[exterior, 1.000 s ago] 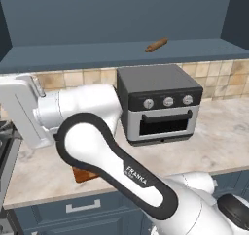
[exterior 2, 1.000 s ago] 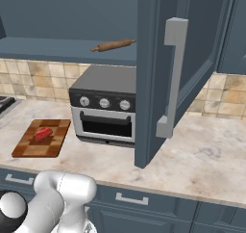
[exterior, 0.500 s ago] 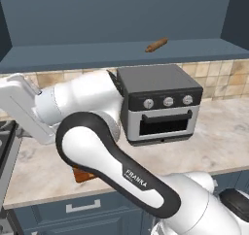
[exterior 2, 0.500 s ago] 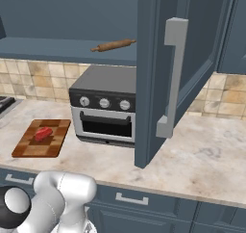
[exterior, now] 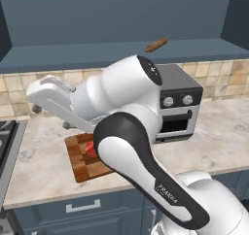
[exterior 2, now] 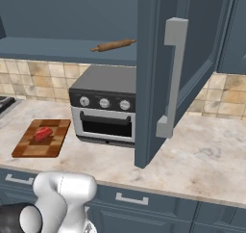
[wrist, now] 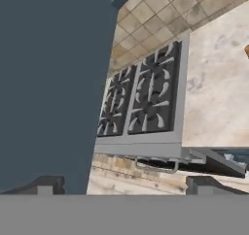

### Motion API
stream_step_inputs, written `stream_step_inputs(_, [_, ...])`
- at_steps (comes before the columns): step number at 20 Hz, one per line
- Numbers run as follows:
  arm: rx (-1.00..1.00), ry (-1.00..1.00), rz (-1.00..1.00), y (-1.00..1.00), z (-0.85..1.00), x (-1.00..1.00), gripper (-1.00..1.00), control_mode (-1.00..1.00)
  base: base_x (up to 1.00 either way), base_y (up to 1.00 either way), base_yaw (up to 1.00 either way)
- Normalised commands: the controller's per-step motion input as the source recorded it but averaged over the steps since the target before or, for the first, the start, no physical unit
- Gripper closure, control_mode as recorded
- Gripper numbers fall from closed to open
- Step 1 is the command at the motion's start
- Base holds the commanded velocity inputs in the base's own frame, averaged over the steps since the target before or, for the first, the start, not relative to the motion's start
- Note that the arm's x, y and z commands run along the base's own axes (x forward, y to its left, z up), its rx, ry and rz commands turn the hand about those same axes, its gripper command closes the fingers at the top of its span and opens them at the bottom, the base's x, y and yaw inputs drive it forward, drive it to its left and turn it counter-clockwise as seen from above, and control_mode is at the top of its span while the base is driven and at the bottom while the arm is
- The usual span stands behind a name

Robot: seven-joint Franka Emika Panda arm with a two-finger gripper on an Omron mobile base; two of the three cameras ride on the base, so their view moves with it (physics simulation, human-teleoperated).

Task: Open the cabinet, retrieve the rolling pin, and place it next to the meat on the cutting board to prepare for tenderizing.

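The large dark blue-grey wall cabinet [exterior 2: 182, 58] stands open: in the right base view its panelled door, with a long vertical silver bar handle [exterior 2: 170, 78], swings out over the marbled beige table [exterior 2: 206, 155]. Inside, on the cabinet's floor shelf, lies the slim brown wooden rolling pin [exterior 2: 114, 45], tilted a little, just above the dark grey toaster oven with three knobs [exterior 2: 103, 104]. In the left base view the same rolling pin [exterior: 156, 45] sits on the shelf, up and to the right of the arm's white bulk.

The rectangular checkered brown wooden cutting board [exterior 2: 42, 137] rests on the table to the left of the oven, and the small red lumpy chunk of meat [exterior 2: 43, 133] lies on it, toward its far half. From the left base view the board [exterior: 80, 156] and the meat [exterior: 91, 150] are partly hidden behind the arm.

The pincer [wrist: 124, 184] shows in the hand view with its two dark fingertips [wrist: 48, 183] spread wide apart and nothing between them. Past them lie a silver gas stovetop with black grates [wrist: 141, 103], tan tiled backsplash [wrist: 151, 6] and a broad dark blue-grey panel on the left.
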Motion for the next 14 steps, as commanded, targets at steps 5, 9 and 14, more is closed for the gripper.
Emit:
stream_step_inputs(5, [-0.27, -0.12, -0.25, -0.78, 0.0, 0.0, -1.0, -1.0, 0.0, 0.0, 0.0])
stream_step_inputs(9, [-0.26, -0.09, -0.24, -0.77, 0.01, 0.04, -1.0, -1.0, 0.0, 0.0, 0.0])
stream_step_inputs(14, [-0.2, -0.05, -0.26, -0.64, 0.18, 0.12, -1.0, -1.0, 0.0, 0.0, 0.0])
